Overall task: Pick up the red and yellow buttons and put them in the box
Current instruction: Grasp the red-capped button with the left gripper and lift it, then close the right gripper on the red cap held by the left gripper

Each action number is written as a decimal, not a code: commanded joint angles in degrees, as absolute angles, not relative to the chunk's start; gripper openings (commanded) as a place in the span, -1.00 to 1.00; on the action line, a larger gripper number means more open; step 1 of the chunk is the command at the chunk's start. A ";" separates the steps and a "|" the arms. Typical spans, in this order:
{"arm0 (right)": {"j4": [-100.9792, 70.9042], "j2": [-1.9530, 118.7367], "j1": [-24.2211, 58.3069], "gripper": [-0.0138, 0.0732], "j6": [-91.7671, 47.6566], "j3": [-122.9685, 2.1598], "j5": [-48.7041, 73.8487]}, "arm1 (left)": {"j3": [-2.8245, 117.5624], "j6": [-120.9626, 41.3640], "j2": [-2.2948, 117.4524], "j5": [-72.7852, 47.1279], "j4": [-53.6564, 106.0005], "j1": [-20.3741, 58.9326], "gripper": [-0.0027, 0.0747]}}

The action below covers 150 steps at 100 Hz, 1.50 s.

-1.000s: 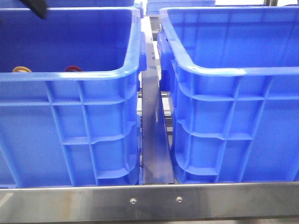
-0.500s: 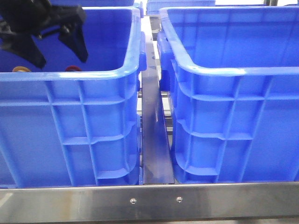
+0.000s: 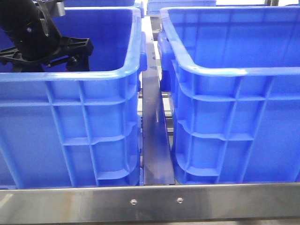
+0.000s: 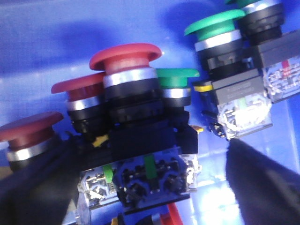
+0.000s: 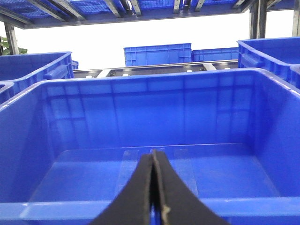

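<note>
In the left wrist view several mushroom buttons on black switch bodies lie in a heap on the blue crate floor. The nearest red button (image 4: 125, 55) stands between a red one and a green one. No yellow button shows; it is hidden or out of view. My left gripper (image 4: 150, 187) is open, its dark fingers (image 4: 33, 183) either side of the nearest red button's switch body, not closed on it. In the front view it (image 3: 44, 49) is low inside the left crate (image 3: 70, 77) and hides the buttons. My right gripper (image 5: 153, 154) is shut and empty over the right crate (image 5: 140, 117).
Green buttons (image 4: 215, 26) (image 4: 177, 75) lie among the red ones. The right crate (image 3: 234, 72) shows nothing inside. A metal strip (image 3: 152, 122) runs between the two crates and a steel rail (image 3: 150, 201) crosses the front. More blue crates (image 5: 157, 54) stand behind.
My left arm has come down into the left crate from above. It now covers the yellow and red caps that showed over the near rim.
</note>
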State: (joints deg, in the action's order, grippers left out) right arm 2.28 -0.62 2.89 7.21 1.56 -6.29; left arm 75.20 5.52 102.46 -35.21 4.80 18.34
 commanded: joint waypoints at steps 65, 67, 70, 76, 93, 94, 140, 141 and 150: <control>2.82 -2.12 2.88 -0.92 7.22 0.91 -11.23 | 76.77 3.03 89.07 -39.21 3.45 20.73 -0.98; 2.82 -2.12 2.88 -0.92 7.22 0.91 -11.23 | 76.64 2.68 88.12 -39.69 3.45 21.22 -0.98; 2.82 -2.12 2.88 -0.92 7.22 0.91 -11.23 | 76.51 2.38 86.73 -40.14 3.30 21.96 -0.98; 2.82 -2.12 2.88 -0.92 7.22 0.91 -11.68 | 75.79 0.73 83.91 -40.59 3.30 23.92 -0.98; 2.82 -2.12 2.88 -0.92 7.22 0.91 -12.19 | 73.86 -2.75 75.33 -40.55 3.30 30.88 -0.98; 2.82 -2.12 2.88 -0.92 7.22 0.91 -12.19 | 73.73 -3.17 75.04 -40.55 3.30 31.23 -0.98; -1.19 -0.56 2.88 -0.92 7.22 -11.68 2.82 | 72.69 -9.44 69.73 -39.40 3.20 51.85 -0.98; -1.45 -0.36 2.88 -0.92 7.22 -12.27 3.61 | 72.69 -9.44 69.74 -39.40 3.20 52.05 -0.98; -3.73 3.22 2.88 -0.92 7.22 -20.39 13.83 | 72.69 -9.44 70.09 -39.06 3.20 52.53 -0.98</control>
State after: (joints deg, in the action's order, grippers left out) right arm -1.60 0.11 2.89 7.21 -13.12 9.86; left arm 71.12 -9.26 70.99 -43.54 2.99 51.74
